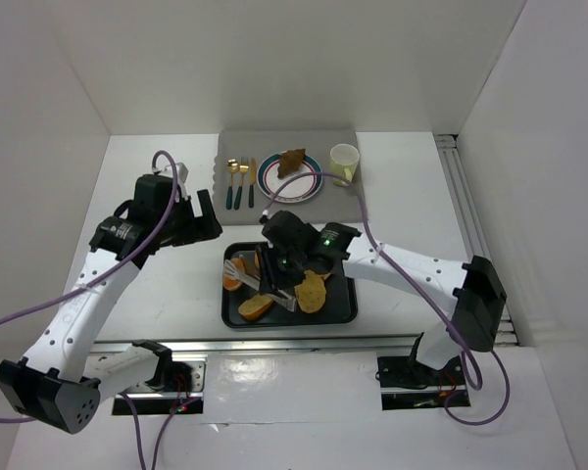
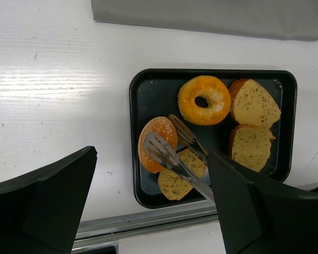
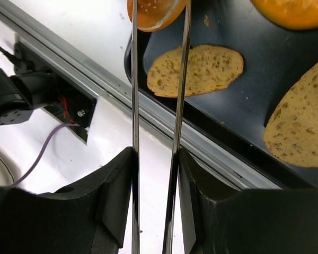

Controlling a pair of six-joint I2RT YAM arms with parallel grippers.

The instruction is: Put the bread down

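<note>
A black tray [image 1: 343, 318] near the table's front holds seeded bread slices [image 1: 314, 292], an orange bun [image 1: 232, 279] and a glazed ring [image 2: 204, 99]. My right gripper [image 1: 296, 264] hangs over the tray, shut on metal tongs [image 2: 175, 153]. In the right wrist view my right gripper [image 3: 155, 180] presses the two tong arms [image 3: 134, 106] inward. They run either side of one end of a bread slice [image 3: 206, 69] towards the bun [image 3: 153, 13]. My left gripper [image 2: 151, 206] is open and holds nothing, above the table left of the tray [image 2: 133, 106]. A further bread piece [image 1: 293, 160] lies on the plate [image 1: 274, 186].
A grey mat [image 1: 237, 147] at the back carries the plate, gold cutlery [image 1: 240, 181] and a mug. White walls close the table on both sides. A metal rail [image 1: 274, 345] runs along the front edge beside the tray.
</note>
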